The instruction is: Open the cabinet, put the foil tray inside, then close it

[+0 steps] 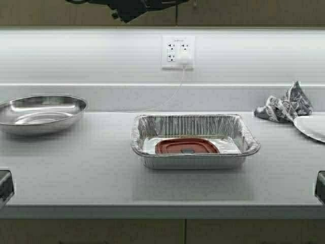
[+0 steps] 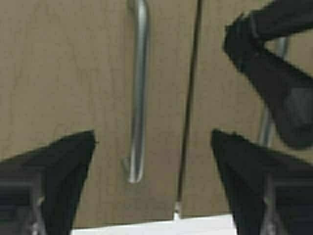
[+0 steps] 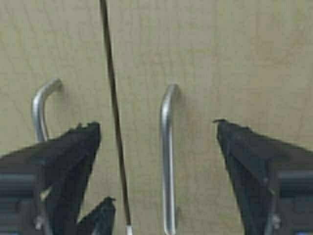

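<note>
The foil tray (image 1: pixel 189 125) sits on the grey counter (image 1: pixel 101 168) in the middle of the high view, with a red lid (image 1: pixel 187 146) lying in it. Both arms are raised to the cabinet (image 2: pixel 58 73), whose two doors are shut. Only a dark arm part (image 1: pixel 132 9) shows at the top of the high view. My left gripper (image 2: pixel 152 142) is open and empty, facing the left door's silver handle (image 2: pixel 138 93), apart from it. My right gripper (image 3: pixel 157 129) is open and empty, facing the right door's handle (image 3: pixel 167 156). The seam between the doors (image 3: pixel 115 112) runs between the handles.
A round steel bowl (image 1: pixel 40 113) stands at the counter's left. A white plate (image 1: pixel 312 126) and a crumpled patterned cloth (image 1: pixel 284 107) lie at the right. A wall socket (image 1: pixel 177 52) with a white cable is behind the tray. Base cabinets (image 1: pixel 152 231) are below.
</note>
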Controlling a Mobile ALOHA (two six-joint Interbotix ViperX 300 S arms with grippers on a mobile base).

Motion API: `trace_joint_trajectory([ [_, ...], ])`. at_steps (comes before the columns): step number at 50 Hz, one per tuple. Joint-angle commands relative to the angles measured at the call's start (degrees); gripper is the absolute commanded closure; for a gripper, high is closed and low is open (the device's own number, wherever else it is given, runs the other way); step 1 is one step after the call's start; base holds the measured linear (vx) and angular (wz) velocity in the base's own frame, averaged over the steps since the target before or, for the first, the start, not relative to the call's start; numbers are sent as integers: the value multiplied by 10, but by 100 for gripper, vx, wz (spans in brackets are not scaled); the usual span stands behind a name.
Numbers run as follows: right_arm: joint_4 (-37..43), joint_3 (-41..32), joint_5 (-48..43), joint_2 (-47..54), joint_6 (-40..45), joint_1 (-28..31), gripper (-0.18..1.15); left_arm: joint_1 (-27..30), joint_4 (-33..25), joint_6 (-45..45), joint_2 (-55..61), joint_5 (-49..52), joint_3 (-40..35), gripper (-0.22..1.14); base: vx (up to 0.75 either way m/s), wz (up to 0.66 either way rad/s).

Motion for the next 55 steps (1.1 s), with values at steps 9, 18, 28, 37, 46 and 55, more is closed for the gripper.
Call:
trace_joint_trajectory([
  [9, 6, -47, -7, 22, -1, -21, -3, 25, -8, -4, 25, -4, -41, -9, 0, 0],
  [18, 6, -65, -4, 43, -1, -23, 5, 28, -7, -3, 40, -2, -67, -8, 0, 0],
  [28, 17, -72, -4, 63, -2, -23, 68, 29, -7, -1, 47, 32, -93, 22, -1, -1],
  [37, 18, -48, 0, 39, -1, -11, 96, 28, -7, -3, 26, 87, -79, 107, -3, 1],
  [46, 18, -11, 22, -12, -2, -4, 88, 28, -2, 0, -17, 91, -33, 82, -2, 2],
  [55, 18, 68, 77, -98, -11, -4, 89, 28, 3, 3, -104, 125, 58, 89, 0, 0],
])
